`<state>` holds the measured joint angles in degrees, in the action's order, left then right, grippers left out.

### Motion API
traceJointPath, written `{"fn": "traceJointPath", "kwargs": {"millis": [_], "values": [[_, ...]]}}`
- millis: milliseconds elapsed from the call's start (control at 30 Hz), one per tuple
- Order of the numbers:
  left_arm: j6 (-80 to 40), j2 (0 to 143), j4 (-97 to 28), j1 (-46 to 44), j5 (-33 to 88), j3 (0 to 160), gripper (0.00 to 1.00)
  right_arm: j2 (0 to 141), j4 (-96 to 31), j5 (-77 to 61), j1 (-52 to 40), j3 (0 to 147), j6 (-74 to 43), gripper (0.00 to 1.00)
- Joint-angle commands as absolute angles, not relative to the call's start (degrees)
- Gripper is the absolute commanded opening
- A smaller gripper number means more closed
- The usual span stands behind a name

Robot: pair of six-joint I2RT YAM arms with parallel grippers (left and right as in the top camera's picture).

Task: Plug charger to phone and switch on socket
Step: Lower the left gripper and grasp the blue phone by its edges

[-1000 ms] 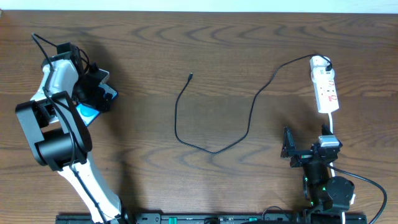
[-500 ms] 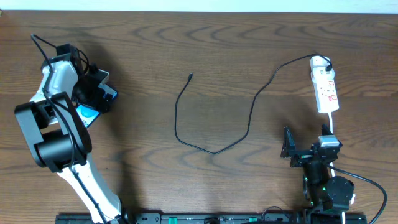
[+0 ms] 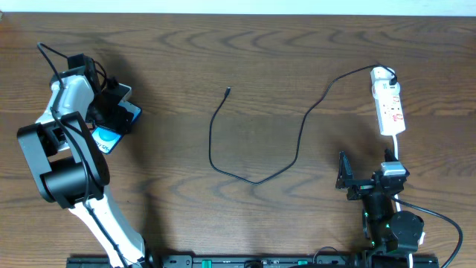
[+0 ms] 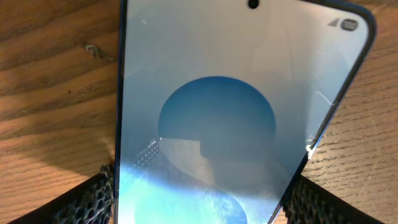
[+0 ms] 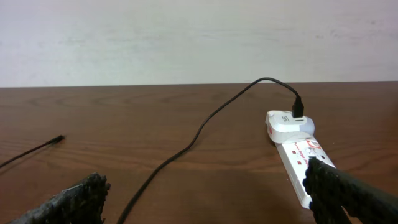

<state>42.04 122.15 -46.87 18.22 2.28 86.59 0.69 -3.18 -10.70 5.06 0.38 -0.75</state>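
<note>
Phone sits between the left jaws, which are closing on its two long edges over the table. Right jaws stand wide apart, with the socket just ahead to their right and the charger trailing ahead to their left, its connector lying free.

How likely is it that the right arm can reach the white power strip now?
Probably yes: the socket lies just beyond the open, empty right gripper, with nothing on the table between them but its white lead.
</note>
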Motion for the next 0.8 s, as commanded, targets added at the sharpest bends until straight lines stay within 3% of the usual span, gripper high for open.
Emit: {"fn": "traceJointPath", "kwargs": {"millis": [0, 333, 767], "values": [[41.3, 124.4, -45.9, 18.3, 0.9, 84.4, 0.80, 0.3, -3.4, -10.9, 4.7, 0.3, 0.1, 0.99], [40.0, 124.4, -45.9, 18.3, 0.9, 84.4, 0.77, 0.3, -3.4, -10.9, 4.7, 0.3, 0.1, 0.99], [36.0, 124.4, -45.7, 18.3, 0.8, 84.4, 0.64, 0.3, -3.4, -10.9, 4.7, 0.3, 0.1, 0.99]]}}
